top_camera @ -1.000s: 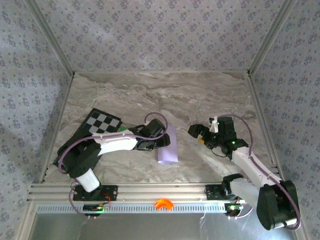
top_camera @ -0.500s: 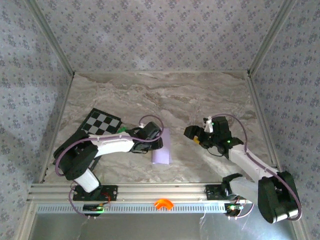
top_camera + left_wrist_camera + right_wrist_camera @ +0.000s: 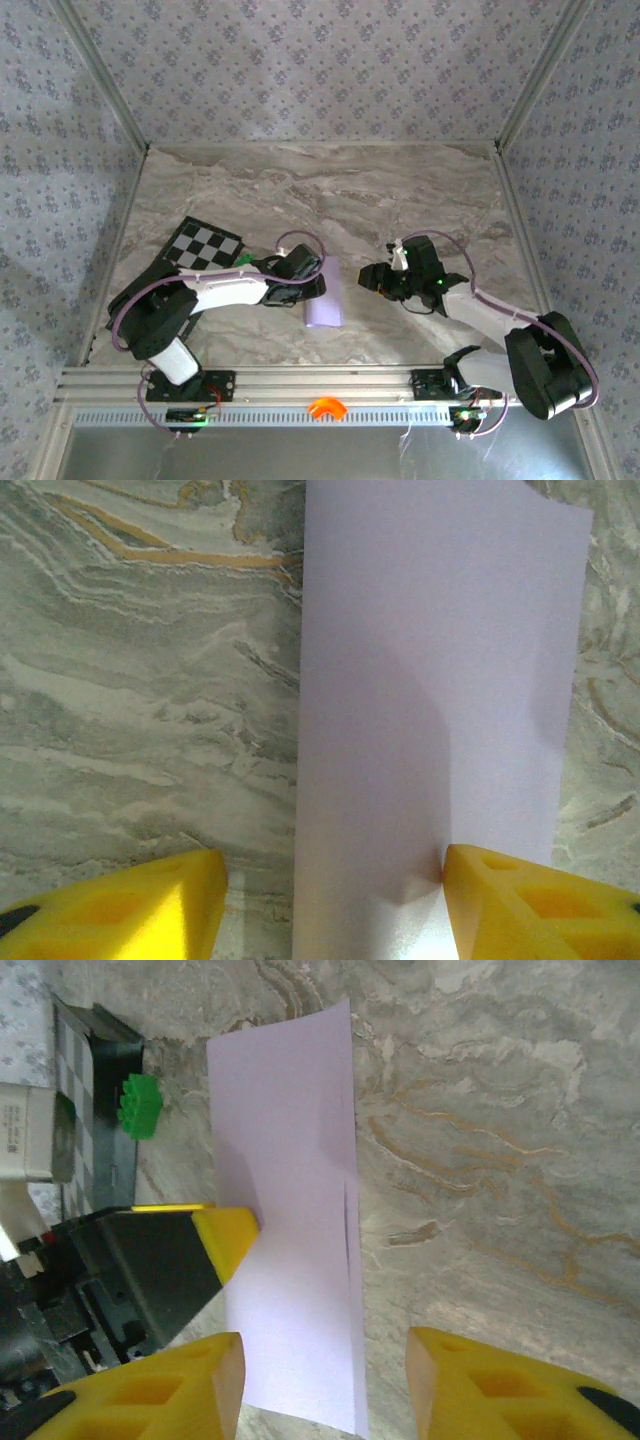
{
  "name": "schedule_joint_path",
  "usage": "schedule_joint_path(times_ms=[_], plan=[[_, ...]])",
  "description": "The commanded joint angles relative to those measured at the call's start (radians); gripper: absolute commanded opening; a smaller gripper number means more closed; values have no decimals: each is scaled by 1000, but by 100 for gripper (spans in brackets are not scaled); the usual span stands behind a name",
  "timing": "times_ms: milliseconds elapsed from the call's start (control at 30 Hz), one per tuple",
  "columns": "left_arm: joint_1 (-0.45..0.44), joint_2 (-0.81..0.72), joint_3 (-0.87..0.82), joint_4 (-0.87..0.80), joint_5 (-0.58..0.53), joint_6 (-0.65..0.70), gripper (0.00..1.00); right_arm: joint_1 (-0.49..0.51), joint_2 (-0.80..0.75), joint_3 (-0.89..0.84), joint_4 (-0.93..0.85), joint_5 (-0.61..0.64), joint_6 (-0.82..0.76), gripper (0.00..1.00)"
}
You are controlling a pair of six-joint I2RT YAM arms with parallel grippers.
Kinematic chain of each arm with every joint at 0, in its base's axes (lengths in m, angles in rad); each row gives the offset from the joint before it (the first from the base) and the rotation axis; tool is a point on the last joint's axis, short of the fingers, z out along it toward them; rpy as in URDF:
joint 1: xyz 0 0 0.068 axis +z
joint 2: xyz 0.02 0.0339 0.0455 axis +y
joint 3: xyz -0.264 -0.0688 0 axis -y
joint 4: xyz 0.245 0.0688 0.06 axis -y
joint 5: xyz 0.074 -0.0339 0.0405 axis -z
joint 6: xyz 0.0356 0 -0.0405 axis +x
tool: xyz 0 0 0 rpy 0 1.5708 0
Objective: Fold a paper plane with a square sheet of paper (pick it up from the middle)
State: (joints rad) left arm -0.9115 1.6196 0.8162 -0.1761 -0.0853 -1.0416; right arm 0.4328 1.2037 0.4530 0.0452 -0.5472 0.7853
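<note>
Paper (image 3: 285, 1140): right wrist view reveals its layered edge.

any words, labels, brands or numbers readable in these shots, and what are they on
No text here can be read.
Tiny print on the white casing: too blurred to read.
The paper: blank.
The checkerboard: black and white squares, no writing.
</note>
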Motion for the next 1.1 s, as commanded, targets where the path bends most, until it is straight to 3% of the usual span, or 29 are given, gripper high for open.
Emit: schedule_joint_path(times_ms=[0, 233, 567, 867, 1067], plan=[[3, 58, 11, 8, -12, -26, 61, 9, 24, 15, 28, -6, -9, 36], [-4, 91, 40, -44, -24, -12, 62, 65, 139, 78, 13, -23, -37, 9], [-21, 133, 67, -75, -36, -5, 62, 176, 280, 165, 0, 135, -18, 2], [-23, 137, 68, -79, -35, -7, 63, 227, 471, 281, 8, 94, -6, 0], [-24, 121, 62, -80, -38, -15, 63, 233, 511, 284, -96, 158, -13, 0]])
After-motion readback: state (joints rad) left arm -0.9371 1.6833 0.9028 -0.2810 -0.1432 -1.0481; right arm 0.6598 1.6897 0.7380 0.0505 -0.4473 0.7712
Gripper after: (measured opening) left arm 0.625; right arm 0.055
